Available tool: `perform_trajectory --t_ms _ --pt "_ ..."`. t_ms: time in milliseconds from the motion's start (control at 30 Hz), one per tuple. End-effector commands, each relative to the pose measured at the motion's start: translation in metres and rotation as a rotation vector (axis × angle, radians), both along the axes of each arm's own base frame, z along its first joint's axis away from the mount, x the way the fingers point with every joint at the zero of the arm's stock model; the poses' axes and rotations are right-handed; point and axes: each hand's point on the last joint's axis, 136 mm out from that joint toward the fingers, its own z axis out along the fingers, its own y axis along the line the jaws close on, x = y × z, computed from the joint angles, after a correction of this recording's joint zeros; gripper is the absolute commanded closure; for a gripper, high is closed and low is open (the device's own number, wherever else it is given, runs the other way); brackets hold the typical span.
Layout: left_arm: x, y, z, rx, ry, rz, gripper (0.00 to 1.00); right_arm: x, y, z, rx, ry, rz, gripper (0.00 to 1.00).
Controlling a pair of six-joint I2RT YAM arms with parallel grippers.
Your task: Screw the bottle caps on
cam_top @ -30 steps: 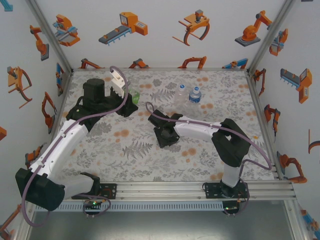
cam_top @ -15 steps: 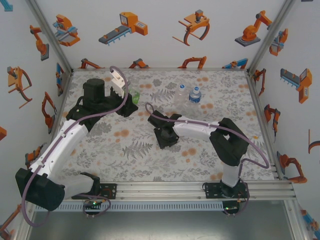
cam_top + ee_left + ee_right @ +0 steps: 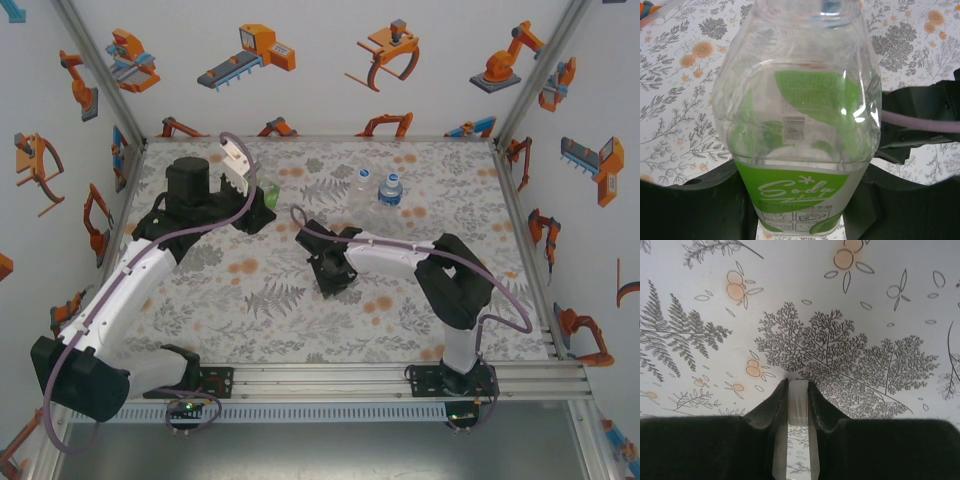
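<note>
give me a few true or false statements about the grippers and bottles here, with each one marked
1. The right gripper is shut on a white bottle cap, held edge-on between its fingers. True.
2. The left gripper holds the blue-labelled bottle. False: it is shut on the green-labelled bottle. The blue-labelled bottle stands free at the far side of the table.
3. The plain clear bottle stands right beside the blue-labelled bottle. True.
4. The right gripper hangs directly over the two standing bottles. False: in the top view it is nearer the middle of the table, apart from them.
</note>
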Motion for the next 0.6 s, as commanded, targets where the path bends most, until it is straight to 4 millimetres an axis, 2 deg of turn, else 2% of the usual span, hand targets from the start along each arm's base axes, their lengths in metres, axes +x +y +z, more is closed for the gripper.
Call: perform_trajectory --t_ms 0,67,167,333,433,567 --pt "0.000 -0.001 0.010 -0.010 -0.020 -0.010 0.95 0.012 0.010 0.018 0.171 0.027 -0.036 0.83" --pt "0.000 -0.001 0.009 -0.008 -0.016 -0.006 0.95 0.018 0.016 0.022 0.278 0.052 -0.057 0.83" --pt "0.001 0.000 0.009 -0.005 -0.019 -0.003 0.95 0.023 0.010 0.017 0.376 0.100 -0.131 0.80" --pt "0.001 -0.001 0.008 -0.006 -0.017 -0.005 0.95 0.016 -0.022 0.000 0.374 0.143 -0.228 0.71" --pt "0.001 -0.002 0.006 -0.007 -0.008 -0.010 0.95 0.014 -0.042 -0.003 0.362 0.137 -0.282 0.66" --pt "0.003 -0.003 0.002 -0.004 0.002 -0.008 0.95 0.014 -0.055 -0.001 0.353 0.117 -0.311 0.61"
